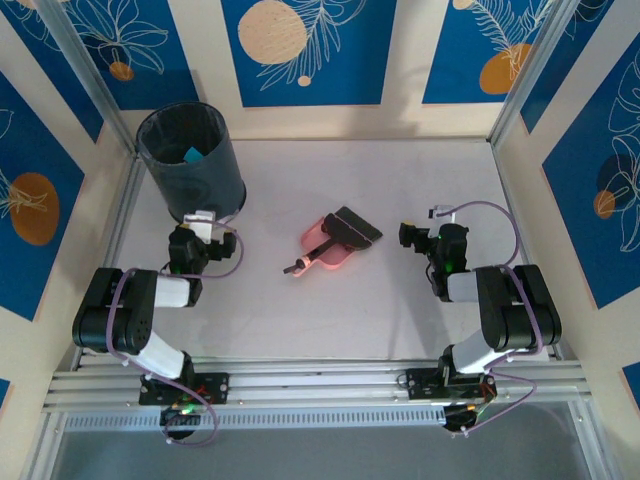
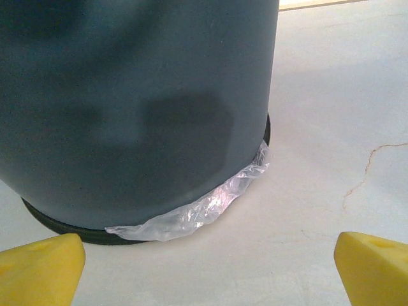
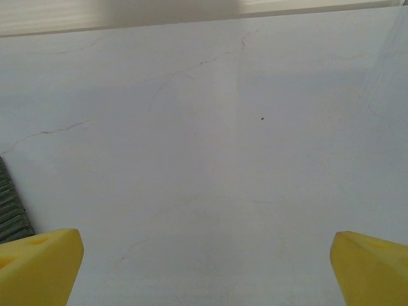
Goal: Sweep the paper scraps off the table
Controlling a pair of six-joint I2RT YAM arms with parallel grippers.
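Left gripper (image 2: 207, 268) stands wide open with nothing between its yellow fingertips, low at the foot of the dark bin (image 1: 218, 188) in the upper left of the top view. A fold of clear liner (image 2: 204, 207) pokes out under the bin's base. Right gripper (image 3: 204, 268) is also fully spread and empty, hovering over bare table (image 1: 400, 180) at centre right, just right of the brush (image 1: 352, 228). The brush lies across the pink dustpan (image 1: 325, 252) in the middle of the frame, and both tools are set down and unheld. One teal scrap (image 1: 192, 153) is visible inside the bin. From the top view the pale surface looks free of paper, so the sweeping appears finished. At most, both arms may need to move back from the work area.
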